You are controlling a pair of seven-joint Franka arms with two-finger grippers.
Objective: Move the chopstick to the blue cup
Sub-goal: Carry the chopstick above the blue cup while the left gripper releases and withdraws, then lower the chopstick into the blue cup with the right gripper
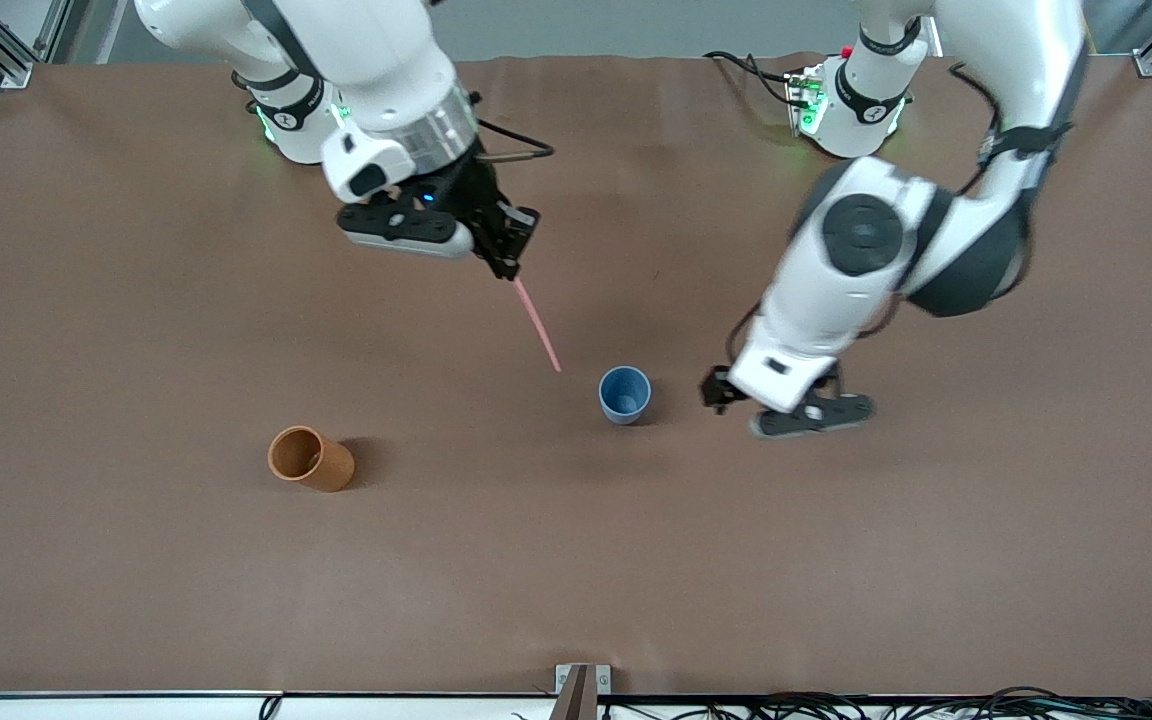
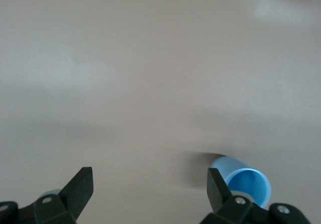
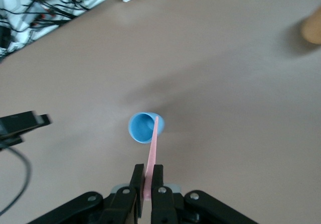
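My right gripper (image 1: pixel 508 268) is shut on the upper end of the pale pink chopstick (image 1: pixel 539 327), which slants down through the air toward the blue cup (image 1: pixel 625 394). In the right wrist view the chopstick (image 3: pixel 153 143) runs from between the fingers (image 3: pixel 158 180) to the rim of the blue cup (image 3: pixel 142 128). The cup stands upright and holds nothing. My left gripper (image 1: pixel 719 388) hangs well above the table beside the cup, toward the left arm's end of the table. It is open with nothing between its fingers (image 2: pixel 80 189), and the blue cup (image 2: pixel 246 184) shows just outside one finger.
An orange-brown cup (image 1: pixel 309 458) stands toward the right arm's end of the table, nearer the front camera than the blue cup. The brown table cover (image 1: pixel 836 560) lies bare round both cups. Cables and a small bracket (image 1: pixel 576 690) sit at the front edge.
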